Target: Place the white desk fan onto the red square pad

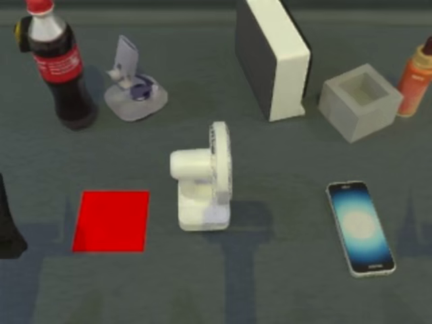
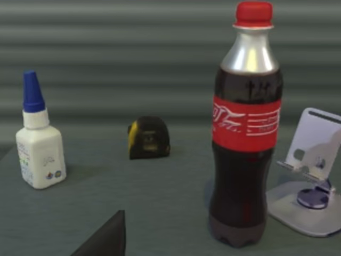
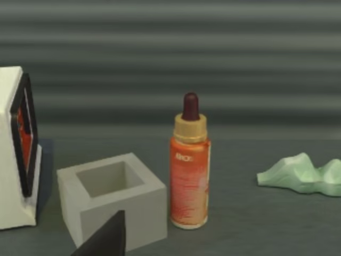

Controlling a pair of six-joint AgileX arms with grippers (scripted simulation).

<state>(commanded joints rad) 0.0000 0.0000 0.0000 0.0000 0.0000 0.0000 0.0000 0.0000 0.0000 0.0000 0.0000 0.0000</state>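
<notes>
The white desk fan [image 1: 201, 179] stands upright near the middle of the table, its round grille head on edge above the rounded-square base. The red square pad [image 1: 111, 221] lies flat to the fan's left, a short gap apart, with nothing on it. My left arm [image 1: 8, 226] shows as a dark shape at the table's left edge, just left of the pad. My right arm is outside the top view. Each wrist view shows only a dark sliver of its own gripper, and neither shows the fan or the pad.
At the back left stand a cola bottle [image 1: 61, 64] and a translucent phone stand [image 1: 135, 91]. A white-and-dark box [image 1: 273, 54], a grey open cube [image 1: 360, 101] and an orange dropper bottle [image 1: 417, 74] line the back right. A phone [image 1: 360, 226] lies at the right.
</notes>
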